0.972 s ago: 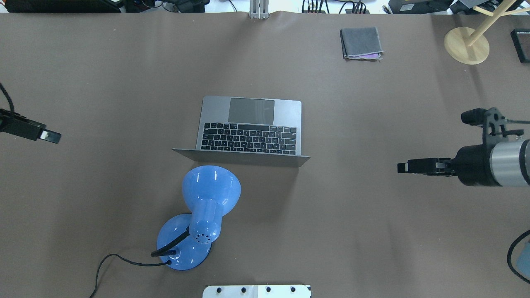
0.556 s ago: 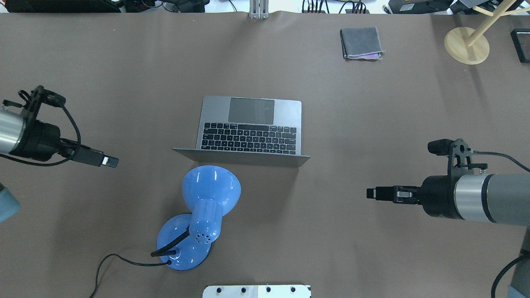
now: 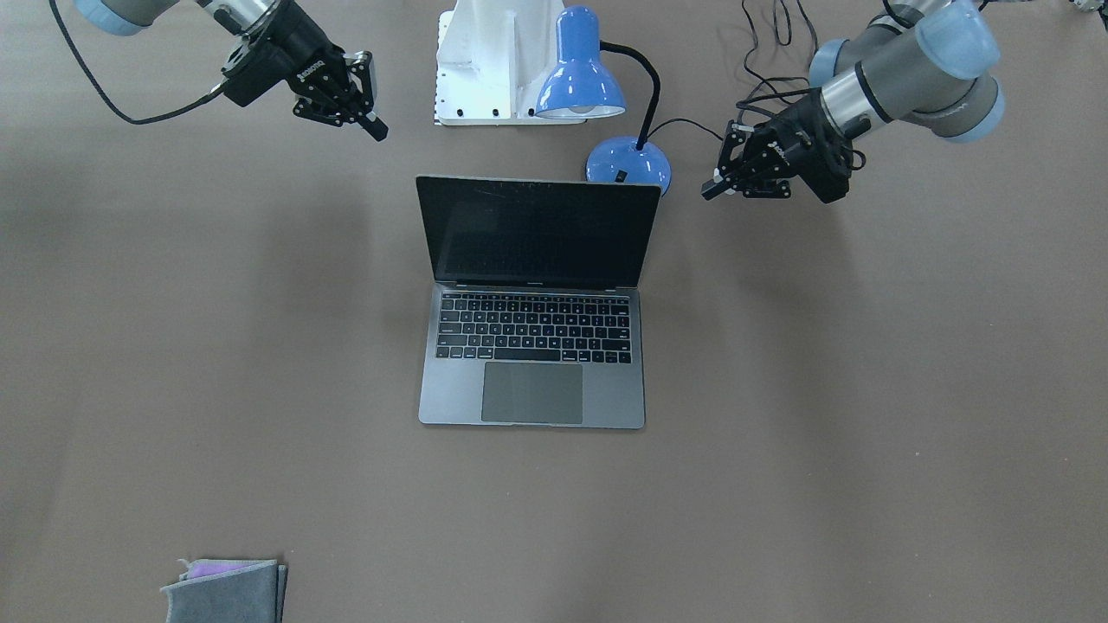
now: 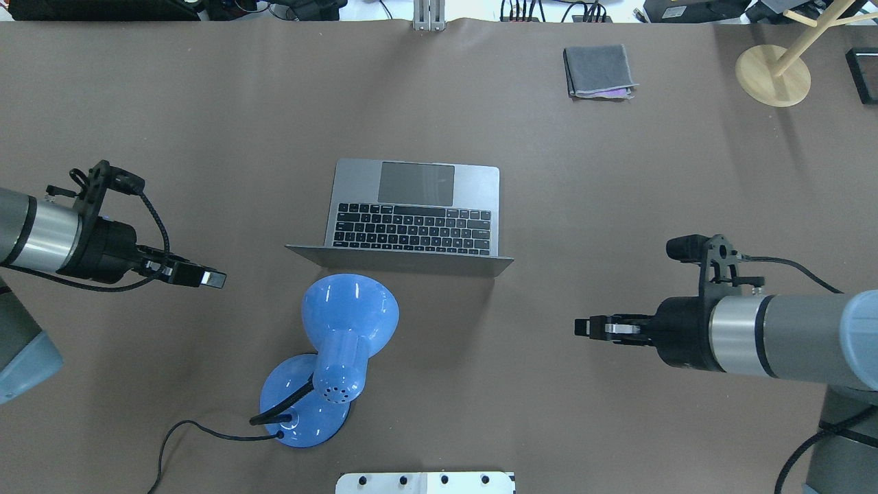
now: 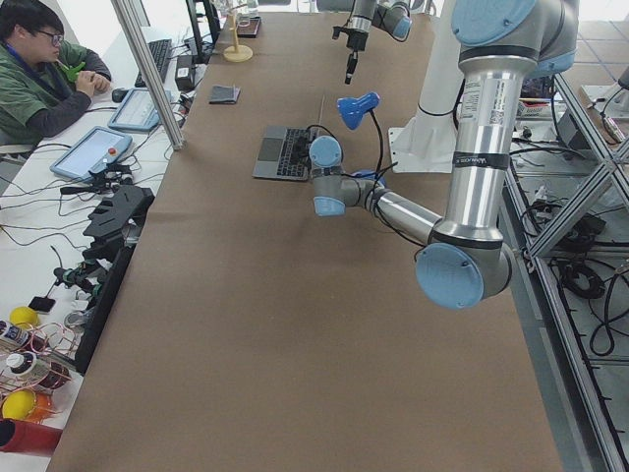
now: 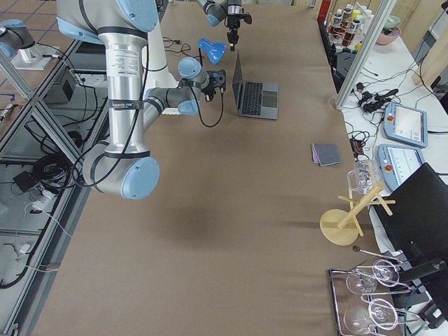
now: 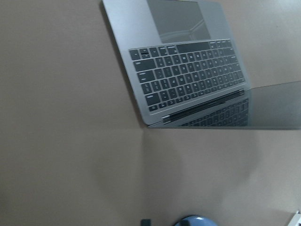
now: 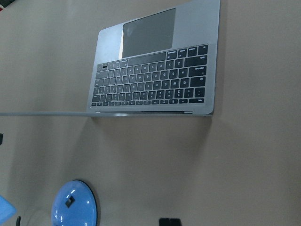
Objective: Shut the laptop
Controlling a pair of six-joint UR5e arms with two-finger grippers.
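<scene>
The space-grey laptop stands open mid-table, its black screen upright and its lid back toward the robot. It also shows in the left wrist view and the right wrist view. My left gripper is shut and empty, hovering left of the lid's edge; in the front-facing view it is beside the lamp base. My right gripper is shut and empty, right of the laptop and nearer the robot. Neither touches the laptop.
A blue desk lamp stands just behind the lid, on the robot's side, its cord trailing left. A folded grey cloth and a wooden stand are at the far right. The white robot base plate is at the near edge.
Both arms have swung inward toward the laptop and back toward the robot's side of the table. The laptop, lamp and cloth have not moved.
</scene>
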